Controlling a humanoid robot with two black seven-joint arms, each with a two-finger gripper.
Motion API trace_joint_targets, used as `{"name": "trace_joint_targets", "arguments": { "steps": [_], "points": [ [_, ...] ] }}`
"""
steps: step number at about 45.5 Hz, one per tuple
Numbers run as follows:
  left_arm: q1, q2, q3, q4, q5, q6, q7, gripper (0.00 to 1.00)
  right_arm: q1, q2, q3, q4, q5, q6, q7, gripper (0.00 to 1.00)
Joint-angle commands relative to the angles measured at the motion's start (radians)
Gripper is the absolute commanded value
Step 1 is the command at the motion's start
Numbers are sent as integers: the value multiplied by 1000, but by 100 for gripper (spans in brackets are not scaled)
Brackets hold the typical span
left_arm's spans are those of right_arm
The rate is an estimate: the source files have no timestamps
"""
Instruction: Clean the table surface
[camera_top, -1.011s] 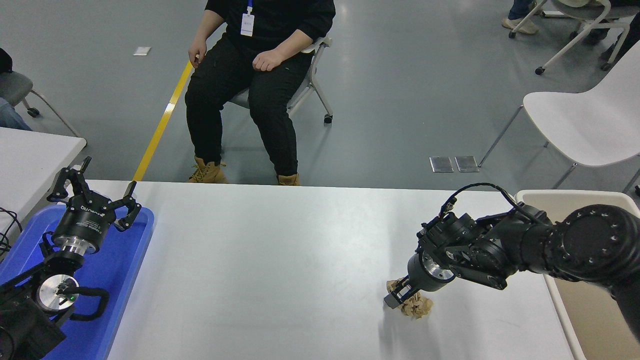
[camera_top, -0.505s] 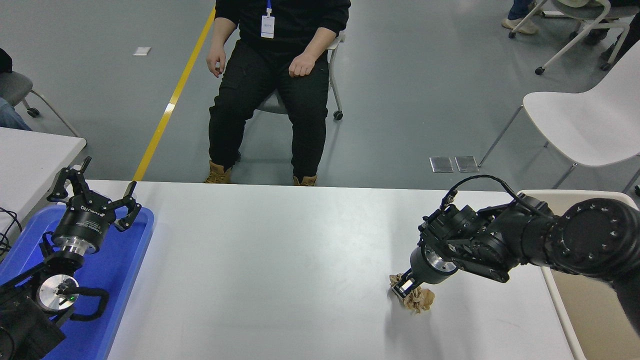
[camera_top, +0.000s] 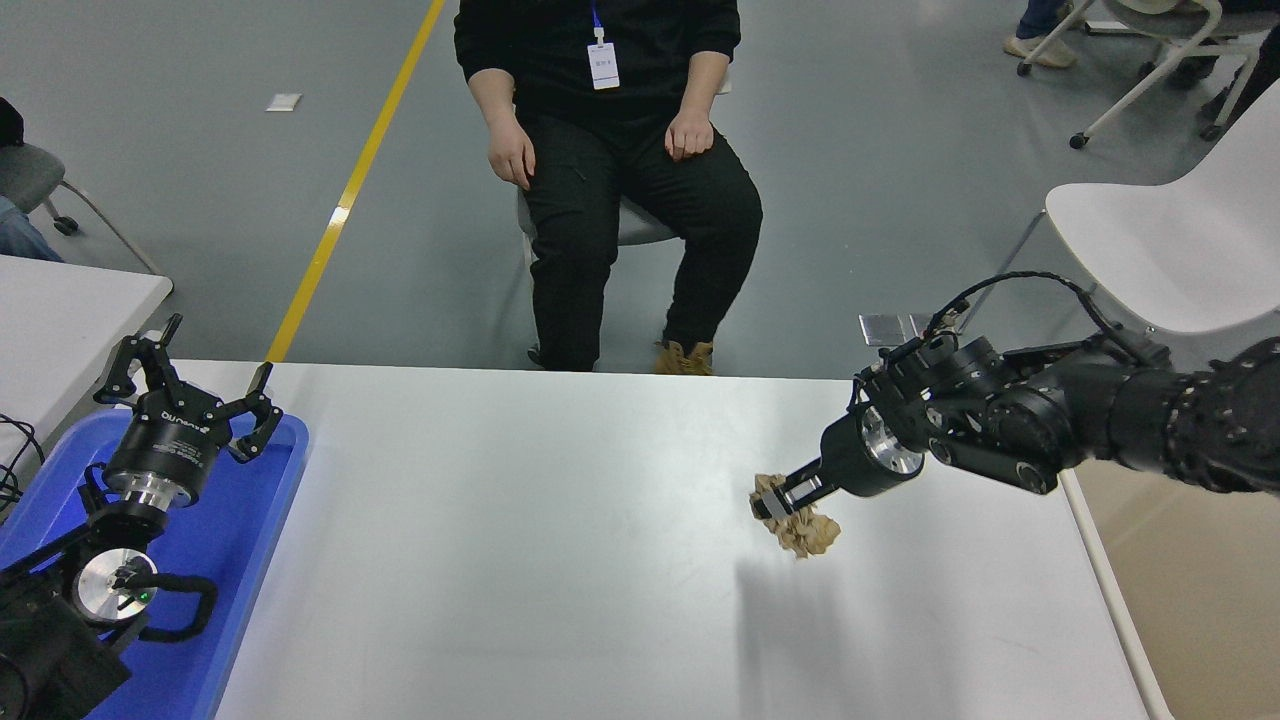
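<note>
The table surface (camera_top: 560, 540) is a wide matte white top filling the lower half of the view. My right gripper (camera_top: 772, 500) is shut on a crumpled wad of brown paper (camera_top: 803, 530), held in the air above the right part of the table, its shadow on the white top just below. The wad hangs partly out under the fingers. My left gripper (camera_top: 190, 385) stands open and parked at the lower left, over the blue tray (camera_top: 240, 530).
A beige bin (camera_top: 1190, 590) stands off the table's right edge, under my right arm. A person in black sits on a chair (camera_top: 625, 225) beyond the far edge. White chair (camera_top: 1180, 240) at the right, a smaller white table (camera_top: 60, 310) at the left.
My right gripper has lifted the paper wad up and toward the far side. The seated person has rolled to the right.
</note>
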Motion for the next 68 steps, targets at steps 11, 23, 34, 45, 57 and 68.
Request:
{"name": "trace_joint_targets", "arguments": {
  "steps": [11,23,34,45,57,68],
  "points": [
    [0,1,0,0,0,0,-1,100,61,-155,246,35,177,17,9,0],
    [0,1,1,0,0,0,1,100,41,-247,323,-60,396,16,7,0],
    [0,1,1,0,0,0,-1,100,-29,-287,323,-239,576,14,7,0],
    [0,0,0,0,0,0,-1,100,-113,-287,323,-448,734,13,7,0],
    [0,0,0,0,0,0,-1,100,-241,-284,428,-650,923,4,0,0],
    [0,0,1,0,2,0,-1,100,-347,-284,574,-769,979,-6,-20,0]
  ]
}}
